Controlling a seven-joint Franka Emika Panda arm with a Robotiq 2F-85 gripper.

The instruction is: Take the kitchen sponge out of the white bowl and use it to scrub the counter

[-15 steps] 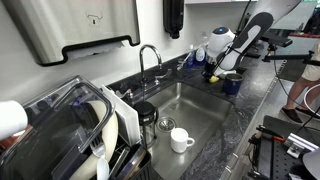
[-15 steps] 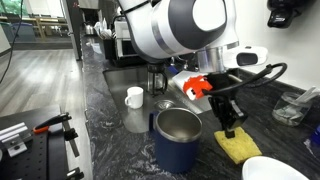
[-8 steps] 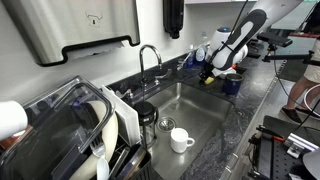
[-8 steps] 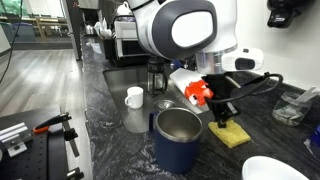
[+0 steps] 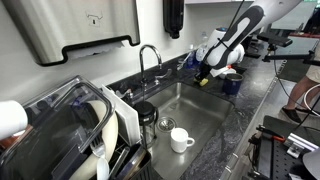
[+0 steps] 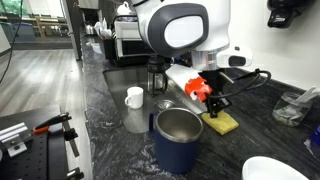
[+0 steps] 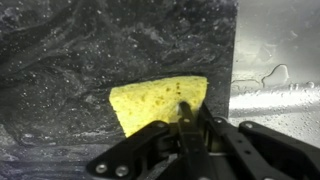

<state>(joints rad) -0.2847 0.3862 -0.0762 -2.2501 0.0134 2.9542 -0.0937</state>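
**A:** What does the gripper point(image 7: 190, 120) hold?

**B:** Its jaws pinch nearly shut on the near edge of the yellow sponge point(image 7: 158, 102). The sponge lies flat on the dark counter point(image 7: 70, 50).

**A:** How far along is the task?

**B:** The sponge is out of the white bowl point(image 6: 272, 168), so I judge only scrubbing remains. Only the bowl's rim shows. The blue mug point(image 6: 178, 130) nearby looks empty.

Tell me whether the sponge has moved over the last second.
Yes. In an exterior view the yellow sponge, gripped by the tool, has slid away from the white bowl, farther from the camera, and now lies beside the blue mug.
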